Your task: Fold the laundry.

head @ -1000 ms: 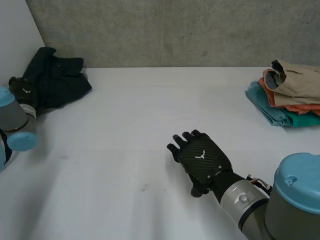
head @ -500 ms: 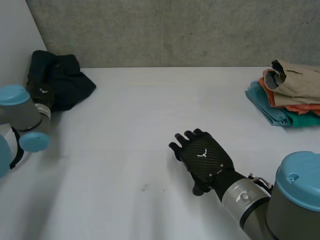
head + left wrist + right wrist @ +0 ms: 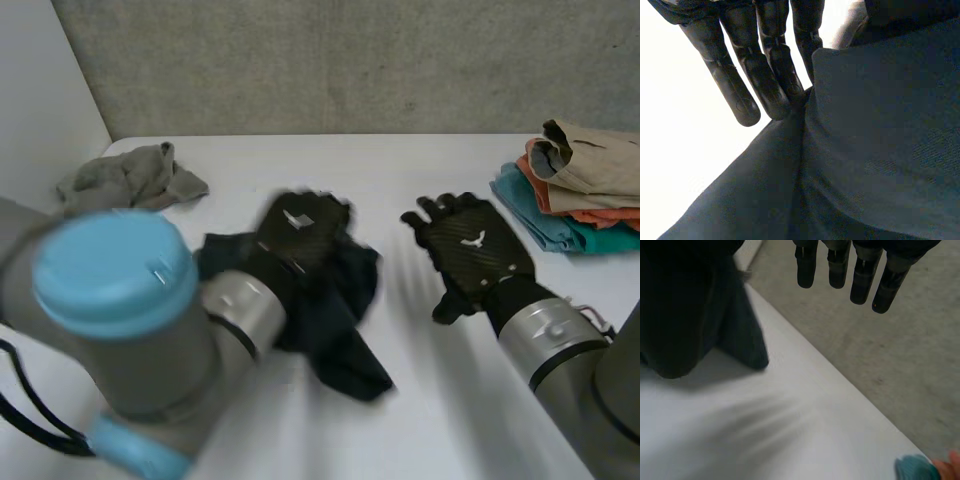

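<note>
The dark garment has been carried from the far left corner to the middle of the counter. It is pinched at its upper edge by the left hand, whose fingers are straight. A grey cloth is now exposed in that corner. The right hand has been moved farther out, beside the garment, with its fingers spread and empty. The folded stack is unchanged.

garment middle | cloth far left | folded stack far right

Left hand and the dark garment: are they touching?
Touching. The left wrist view shows the dark garment pressed against the left hand at its fingertips.
</note>
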Robot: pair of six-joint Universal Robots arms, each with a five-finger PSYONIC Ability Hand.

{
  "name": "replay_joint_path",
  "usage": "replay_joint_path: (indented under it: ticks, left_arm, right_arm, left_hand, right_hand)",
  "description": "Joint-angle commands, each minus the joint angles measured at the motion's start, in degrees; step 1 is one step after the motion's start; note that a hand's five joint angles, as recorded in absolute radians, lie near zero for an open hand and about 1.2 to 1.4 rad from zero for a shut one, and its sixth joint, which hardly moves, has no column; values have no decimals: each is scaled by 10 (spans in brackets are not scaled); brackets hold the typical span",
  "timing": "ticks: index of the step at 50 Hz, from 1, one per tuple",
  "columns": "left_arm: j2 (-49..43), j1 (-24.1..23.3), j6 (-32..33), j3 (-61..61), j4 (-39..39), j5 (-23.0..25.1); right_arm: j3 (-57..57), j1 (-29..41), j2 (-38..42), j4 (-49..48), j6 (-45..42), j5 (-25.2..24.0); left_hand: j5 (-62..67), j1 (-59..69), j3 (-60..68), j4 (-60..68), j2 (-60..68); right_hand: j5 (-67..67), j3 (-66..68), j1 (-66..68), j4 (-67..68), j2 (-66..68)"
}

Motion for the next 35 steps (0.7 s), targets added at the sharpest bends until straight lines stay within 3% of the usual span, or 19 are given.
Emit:
replay_joint_path:
  ticks: [1,3,6,11,18,24,35]
  left_arm:
    - [-20,-56,6,-4,-42,-2]
    - [-14,-50,21,-4,-66,-10]
    - [-5,-21,45,-4,-81,-27]
    - [8,64,77,-9,-88,-101]
    - [32,111,73,-37,-92,-153]
    - [53,135,71,-65,-90,-155]
    - [6,169,71,-67,-93,-147]
  right_arm:
    - [-2,-27,-5,1,13,-1]
    - [-3,-33,-5,0,13,-4]
    - [-16,-42,-4,8,13,-6]
    - [-47,-43,-3,37,8,-28]
    - [-117,-54,23,144,-3,-114]
    - [-190,-49,85,218,-30,-171]
    - [-323,-20,240,283,-3,-169]
  left_hand:
    - [-208,-165,-216,-221,-217]
    - [-521,-478,-529,-534,-530]
    - [-527,-485,-536,-541,-537]
    - [-534,-492,-543,-548,-543]
    - [-534,-492,-543,-548,-543]
    - [-534,-492,-543,-548,-543]
    - [-527,-485,-536,-541,-537]
  right_hand:
    - [-36,-19,-8,-29,-28]
    - [-36,-19,-8,-29,-28]
    - [-36,-19,-8,-29,-28]
    - [-36,-19,-8,-29,-28]
    - [-36,-19,-8,-29,-28]
    - [-36,-19,-8,-29,-28]
    - [-36,-19,-8,-29,-28]
